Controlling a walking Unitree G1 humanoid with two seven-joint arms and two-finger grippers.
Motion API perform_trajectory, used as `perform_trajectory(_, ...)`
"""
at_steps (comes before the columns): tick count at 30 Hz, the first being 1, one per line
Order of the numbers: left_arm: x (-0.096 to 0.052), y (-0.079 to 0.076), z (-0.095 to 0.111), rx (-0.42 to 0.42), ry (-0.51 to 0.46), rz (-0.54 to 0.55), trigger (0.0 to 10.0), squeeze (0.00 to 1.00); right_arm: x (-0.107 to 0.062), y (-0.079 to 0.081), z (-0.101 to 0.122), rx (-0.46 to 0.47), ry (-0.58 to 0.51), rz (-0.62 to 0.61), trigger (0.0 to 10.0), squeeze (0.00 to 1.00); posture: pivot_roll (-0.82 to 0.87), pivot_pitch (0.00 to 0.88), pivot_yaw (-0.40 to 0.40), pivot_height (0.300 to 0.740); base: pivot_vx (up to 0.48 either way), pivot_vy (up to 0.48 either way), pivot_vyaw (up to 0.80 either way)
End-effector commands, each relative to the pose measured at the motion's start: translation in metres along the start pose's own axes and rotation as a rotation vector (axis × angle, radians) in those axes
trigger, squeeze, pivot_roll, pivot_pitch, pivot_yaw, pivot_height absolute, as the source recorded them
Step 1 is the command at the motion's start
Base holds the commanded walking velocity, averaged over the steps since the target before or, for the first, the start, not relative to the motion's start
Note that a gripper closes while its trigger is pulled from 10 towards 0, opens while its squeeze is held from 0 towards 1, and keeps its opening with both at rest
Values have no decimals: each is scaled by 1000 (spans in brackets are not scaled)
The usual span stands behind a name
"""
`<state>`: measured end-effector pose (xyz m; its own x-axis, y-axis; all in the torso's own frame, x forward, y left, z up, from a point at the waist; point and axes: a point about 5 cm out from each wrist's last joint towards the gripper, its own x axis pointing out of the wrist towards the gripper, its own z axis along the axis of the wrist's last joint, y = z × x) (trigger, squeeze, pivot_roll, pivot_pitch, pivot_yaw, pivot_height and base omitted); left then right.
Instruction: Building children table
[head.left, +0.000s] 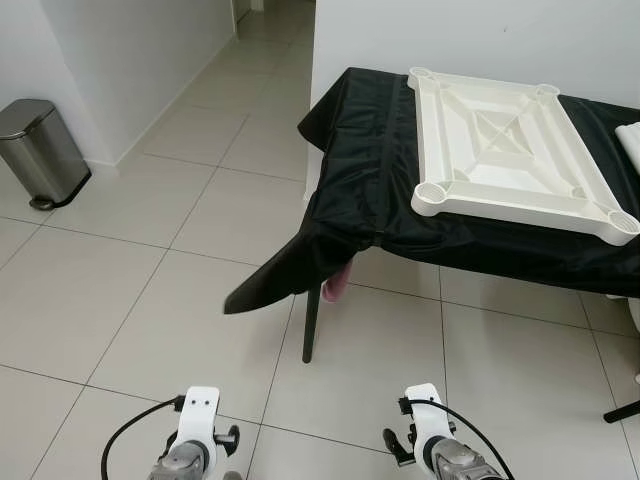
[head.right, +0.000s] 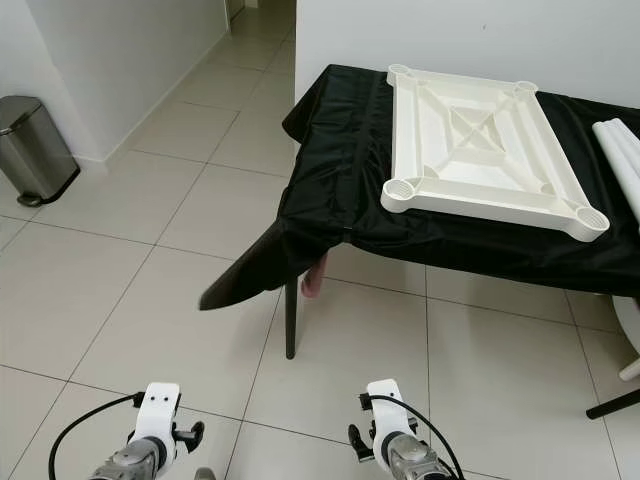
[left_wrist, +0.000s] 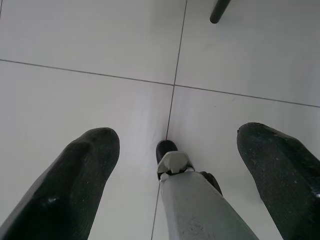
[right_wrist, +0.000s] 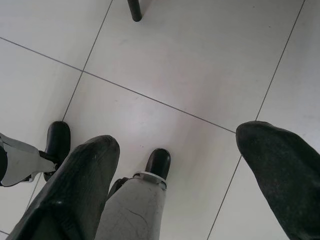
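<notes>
Both arms hang low at the near edge of the head views, over the pale tiled floor (head.left: 120, 310). Seen from its wrist camera, the left tool (left_wrist: 177, 165) has its two black fingers (left_wrist: 75, 185) spread wide with nothing between them, only floor tiles and one of the robot's own grey legs ending in a black foot (left_wrist: 166, 149). The right tool (right_wrist: 177, 170) is likewise wide open and holds nothing; below it are two black feet (right_wrist: 158, 162) on the tiles (one belongs to the other leg, at the edge of that picture). A thin dark counter leg (right_wrist: 134, 10) stands on the floor beyond that tool.

Ahead and to the robot's right is a counter (head.left: 370, 150) draped in a black cloth (head.left: 340, 200), one corner of which hangs down loosely towards the floor. Something pink (head.left: 335, 285) peeks out under the hanging cloth beside the counter's front leg (head.left: 311, 320).

On the cloth lies the white plastic children's table top (head.left: 500, 150), upside down, ribs and diagonal braces facing up, with a round socket at each corner. Just beside it, at the right edge, lie white tubes (head.right: 622, 150) that may be its legs. Well apart, by the wall on the robot's left, stands a steel pedal bin (head.left: 38, 150).
</notes>
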<state>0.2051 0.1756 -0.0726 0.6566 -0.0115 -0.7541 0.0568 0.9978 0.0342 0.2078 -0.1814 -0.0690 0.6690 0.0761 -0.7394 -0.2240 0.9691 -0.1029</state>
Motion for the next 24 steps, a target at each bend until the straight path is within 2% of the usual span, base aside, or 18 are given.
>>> perform_trajectory(1,-1,0,-4,5,13,25,10000,0,-1,1,-5,-5,28,2,10000,0,10,10,-14,740,0,0,0)
perform_trajectory(24,-1,1,-4,1,7,30,10000,0,0,1,-4,-12,28,1,10000,0,17,16,-18,740,0,0,0)
